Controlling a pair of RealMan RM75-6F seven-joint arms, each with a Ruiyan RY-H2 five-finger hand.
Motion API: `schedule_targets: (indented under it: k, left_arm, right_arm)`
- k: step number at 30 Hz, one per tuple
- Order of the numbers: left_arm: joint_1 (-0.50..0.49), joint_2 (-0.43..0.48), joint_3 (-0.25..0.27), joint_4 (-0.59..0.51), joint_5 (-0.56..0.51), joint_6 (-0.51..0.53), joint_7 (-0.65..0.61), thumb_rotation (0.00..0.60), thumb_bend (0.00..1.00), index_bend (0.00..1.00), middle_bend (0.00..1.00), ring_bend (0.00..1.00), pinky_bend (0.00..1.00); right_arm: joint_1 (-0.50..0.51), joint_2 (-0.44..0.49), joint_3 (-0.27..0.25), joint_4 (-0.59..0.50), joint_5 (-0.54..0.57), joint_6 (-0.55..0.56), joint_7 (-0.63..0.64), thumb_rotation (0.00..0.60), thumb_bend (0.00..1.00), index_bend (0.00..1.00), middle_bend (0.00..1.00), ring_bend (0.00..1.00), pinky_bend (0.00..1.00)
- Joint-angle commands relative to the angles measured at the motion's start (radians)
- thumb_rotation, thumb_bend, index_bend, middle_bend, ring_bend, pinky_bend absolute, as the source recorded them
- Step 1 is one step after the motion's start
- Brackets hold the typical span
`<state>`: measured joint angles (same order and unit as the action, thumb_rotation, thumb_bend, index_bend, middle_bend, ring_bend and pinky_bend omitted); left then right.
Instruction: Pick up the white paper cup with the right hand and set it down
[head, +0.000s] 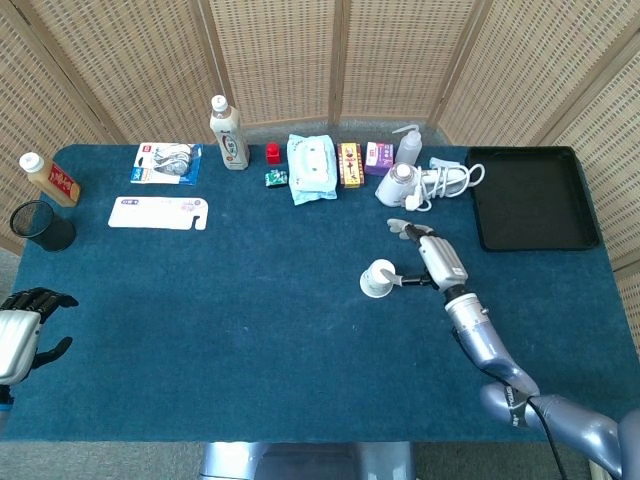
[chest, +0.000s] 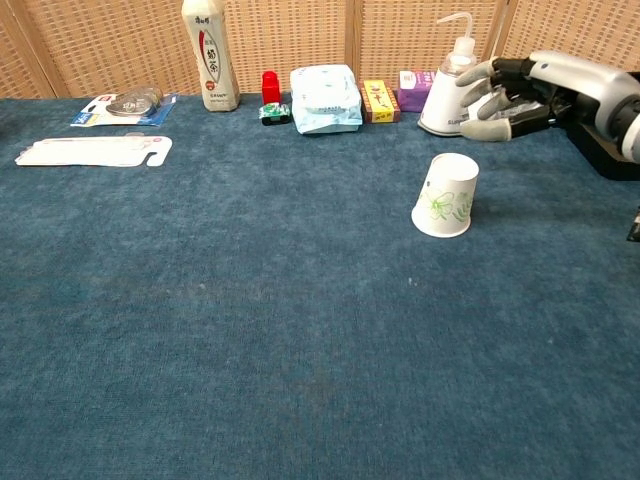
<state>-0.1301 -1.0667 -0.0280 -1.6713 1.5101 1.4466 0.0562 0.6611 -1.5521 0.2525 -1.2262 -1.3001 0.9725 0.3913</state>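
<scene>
white paper cup upside down, right hand apart

Right hand: silver-grey shell on the back, black finger segments, pale grey fingertips. Right arm: glossy blue-grey metallic links, a black ring at the wrist, a black cable near the elbow. Left hand: white shell, black fingers.

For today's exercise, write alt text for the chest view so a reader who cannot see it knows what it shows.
A white paper cup with a green leaf print stands upside down on a blue table. The robot's right hand hovers open behind and to its right, touching nothing. A bottle, packets and boxes line the far edge.
</scene>
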Motion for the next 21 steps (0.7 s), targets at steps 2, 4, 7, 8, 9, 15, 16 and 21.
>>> schedule_targets:
  k: [2, 4, 7, 8, 9, 15, 16, 21]
  left_arm:
    - [0.003, -0.002, 0.003, 0.002, -0.001, 0.0, 0.002, 0.6, 0.2, 0.37, 0.41, 0.27, 0.26]
    - [0.006, -0.002, 0.004, 0.004, -0.003, 0.002, 0.002, 0.6, 0.2, 0.37, 0.41, 0.27, 0.26]
    - [0.01, -0.004, 0.005, 0.006, -0.006, 0.005, 0.001, 0.6, 0.2, 0.37, 0.41, 0.27, 0.26]
    - [0.012, -0.005, 0.006, 0.008, -0.007, 0.006, 0.001, 0.6, 0.2, 0.37, 0.41, 0.27, 0.26]
    - [0.014, -0.007, 0.007, 0.01, -0.009, 0.006, 0.0, 0.6, 0.2, 0.37, 0.41, 0.27, 0.26]
    - [0.022, -0.026, 0.01, 0.031, -0.022, 0.002, -0.012, 0.6, 0.2, 0.37, 0.41, 0.27, 0.26]
    - [0.022, -0.028, 0.011, 0.033, -0.022, 0.002, -0.013, 0.6, 0.2, 0.37, 0.41, 0.27, 0.26]
    - [0.037, -0.046, 0.021, 0.052, -0.016, 0.015, -0.026, 0.6, 0.2, 0.37, 0.41, 0.27, 0.26]
  right_arm:
    - [-0.035, 0.037, 0.012, -0.054, 0.036, 0.073, -0.134, 0.389, 0.29, 0.23, 0.25, 0.26, 0.14]
    - [-0.05, 0.048, 0.013, -0.069, 0.051, 0.101, -0.191, 0.39, 0.29, 0.24, 0.25, 0.26, 0.15]
    - [-0.074, 0.065, 0.013, -0.098, 0.073, 0.137, -0.258, 0.387, 0.29, 0.26, 0.26, 0.27, 0.17]
    - [-0.087, 0.075, 0.008, -0.108, 0.079, 0.155, -0.293, 0.387, 0.29, 0.26, 0.27, 0.28, 0.18]
    - [-0.098, 0.081, 0.005, -0.115, 0.084, 0.172, -0.317, 0.386, 0.29, 0.27, 0.27, 0.28, 0.2]
    - [-0.186, 0.128, -0.019, -0.189, 0.099, 0.281, -0.399, 0.387, 0.29, 0.32, 0.3, 0.31, 0.25]
    - [-0.196, 0.133, -0.023, -0.198, 0.099, 0.292, -0.407, 0.386, 0.29, 0.33, 0.31, 0.31, 0.25]
    - [-0.284, 0.186, -0.07, -0.294, 0.089, 0.367, -0.433, 0.385, 0.29, 0.36, 0.33, 0.33, 0.25]
